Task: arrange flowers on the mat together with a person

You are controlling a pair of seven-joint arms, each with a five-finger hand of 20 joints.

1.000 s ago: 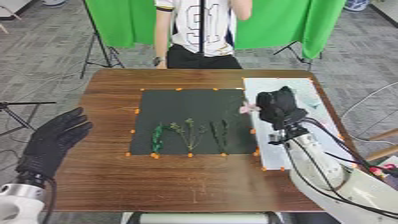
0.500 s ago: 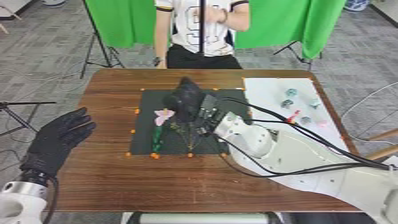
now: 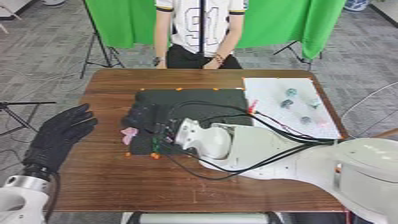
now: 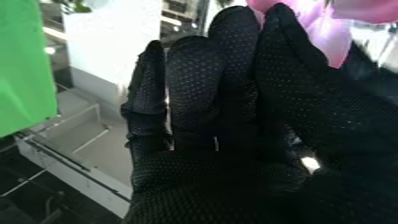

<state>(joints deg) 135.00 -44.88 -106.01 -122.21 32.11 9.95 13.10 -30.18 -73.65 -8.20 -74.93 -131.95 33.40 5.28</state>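
Observation:
My right hand (image 3: 142,118) is over the left part of the dark mat (image 3: 191,95), its thumb and finger pinching a pink flower (image 3: 130,134). The bloom hangs at the mat's left edge, near the green leafy stem (image 3: 156,145). In the right wrist view, pink petals (image 4: 330,40) stick out past the fingertips of my right hand (image 4: 213,130); the flower's stem is hidden by the glove. Off the mat at the left, my left hand (image 3: 59,137) is held with relaxed, straight fingers. My right arm and its cables cover much of the mat's lower right.
On the white board (image 3: 266,90) at the right lie several small pale-green flowers (image 3: 287,103), with a red piece (image 3: 252,106) near its left edge. Orange markers line the mat. A person sits at the far table edge, touching nothing on the table.
From the white board, my right hand has carried the pink flower across the mat to its left edge. The person's raised hand has come down. My left hand has hardly moved.

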